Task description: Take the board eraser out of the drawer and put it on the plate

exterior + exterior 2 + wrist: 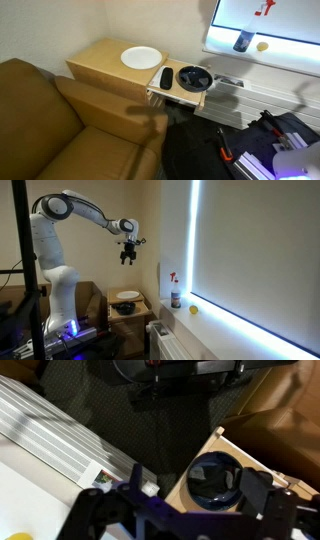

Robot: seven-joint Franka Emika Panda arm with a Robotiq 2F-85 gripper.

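I am making out no readable text anywhere, the small sticker (pixel 100 477) on the white ribbed panel (pixel 50 430) showing only blurred, illegible marks.

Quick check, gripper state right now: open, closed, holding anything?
Gripper: open, holding nothing; the wrist view shows its fingers spread wide with nothing between them.
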